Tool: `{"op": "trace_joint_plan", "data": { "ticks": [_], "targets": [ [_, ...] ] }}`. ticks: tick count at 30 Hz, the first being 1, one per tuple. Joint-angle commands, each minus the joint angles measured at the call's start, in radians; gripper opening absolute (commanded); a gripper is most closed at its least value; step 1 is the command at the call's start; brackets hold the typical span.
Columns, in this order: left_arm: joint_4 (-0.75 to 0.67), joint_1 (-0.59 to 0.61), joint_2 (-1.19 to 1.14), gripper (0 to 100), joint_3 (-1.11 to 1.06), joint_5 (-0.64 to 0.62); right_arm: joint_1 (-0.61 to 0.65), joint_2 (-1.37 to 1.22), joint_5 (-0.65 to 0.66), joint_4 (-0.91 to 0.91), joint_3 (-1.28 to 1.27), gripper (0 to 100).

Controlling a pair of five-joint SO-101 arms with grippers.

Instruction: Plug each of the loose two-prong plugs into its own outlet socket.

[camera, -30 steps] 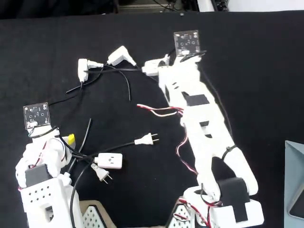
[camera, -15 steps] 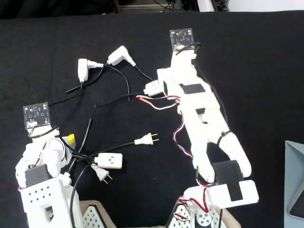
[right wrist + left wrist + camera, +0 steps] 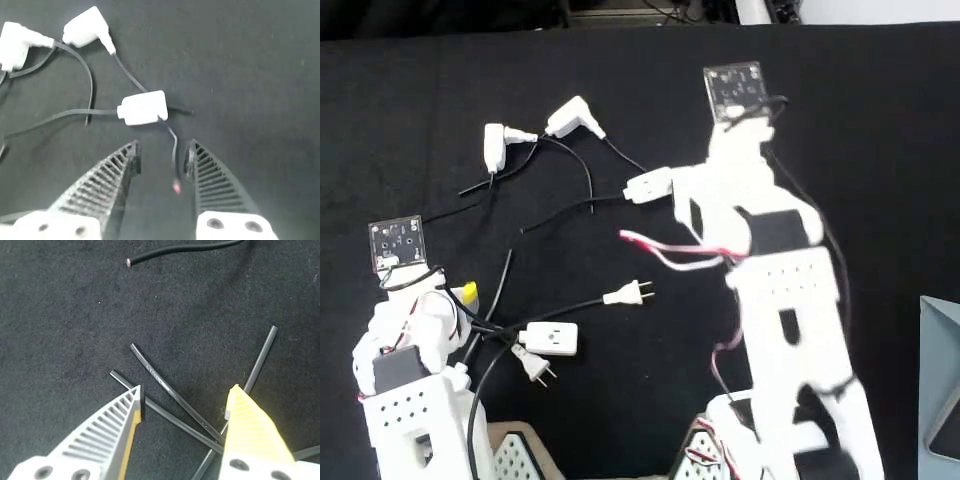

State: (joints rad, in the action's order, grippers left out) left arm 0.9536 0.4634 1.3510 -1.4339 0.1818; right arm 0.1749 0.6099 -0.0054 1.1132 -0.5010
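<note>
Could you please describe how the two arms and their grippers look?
The left arm and right arm are white plastic with black motor blocks, each carrying a dark square circuit board. Red and white wires loop off the right arm. The left gripper has ribbed triangular fingers, pale with yellow faces; the right gripper has ribbed fingers, dark with white bases.

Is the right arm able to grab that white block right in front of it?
Probably yes. The jaws of the right arm are open, and the white block lies just ahead of them, with only a thin black cable trailing between.
</note>
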Motion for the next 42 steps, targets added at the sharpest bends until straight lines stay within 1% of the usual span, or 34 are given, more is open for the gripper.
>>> {"op": "trace_joint_plan", "data": {
  "ticks": [1,2,4,7,11,15,18,21,23,25,29,34,38,42],
  "targets": [
    [-0.015,0.01,-0.002,28,0.044,-0.005,-0.011,0.061,0.049,0.157,0.05,14.8],
    [0.008,0.01,-0.002,28,0.067,-0.002,-0.012,0.061,0.066,0.195,0.05,14.8],
    [0.098,0.012,-0.003,28,0.142,0.041,-0.014,0.065,0.107,0.256,0.024,14.8],
    [0.256,0.01,-0.005,27,0.295,0.101,-0.011,0.068,0.123,0.258,-0.077,14.8],
    [0.39,0.007,-0.071,27,0.473,0.195,-0.009,0.068,0.123,0.14,-0.236,14.8],
    [0.451,0.008,-0.281,27,0.602,0.287,-0.012,0.068,0.123,-0.005,-0.358,14.8],
    [0.468,-0.002,-0.434,27,0.676,0.385,-0.014,0.068,0.123,-0.077,-0.418,14.8],
    [0.473,-0.064,-0.522,28,0.72,0.48,-0.015,0.068,0.123,-0.103,-0.453,14.8],
    [0.473,-0.122,-0.531,28,0.73,0.512,-0.021,0.068,0.123,-0.117,-0.463,14.8],
    [0.473,-0.202,-0.531,28,0.73,0.537,-0.057,0.064,0.123,-0.135,-0.463,14.8],
    [0.502,-0.39,-0.552,28,0.711,0.545,-0.133,0.062,0.121,-0.172,-0.463,14.8],
    [0.476,-0.591,-0.638,28,0.624,0.537,-0.149,0.062,0.12,-0.178,-0.464,14.8],
    [0.384,-0.67,-0.713,28,0.565,0.537,-0.147,0.061,0.068,-0.178,-0.464,14.8],
    [0.31,-0.722,-0.764,28,0.536,0.539,-0.147,0.061,0.06,-0.178,-0.467,14.8]
  ]
}}
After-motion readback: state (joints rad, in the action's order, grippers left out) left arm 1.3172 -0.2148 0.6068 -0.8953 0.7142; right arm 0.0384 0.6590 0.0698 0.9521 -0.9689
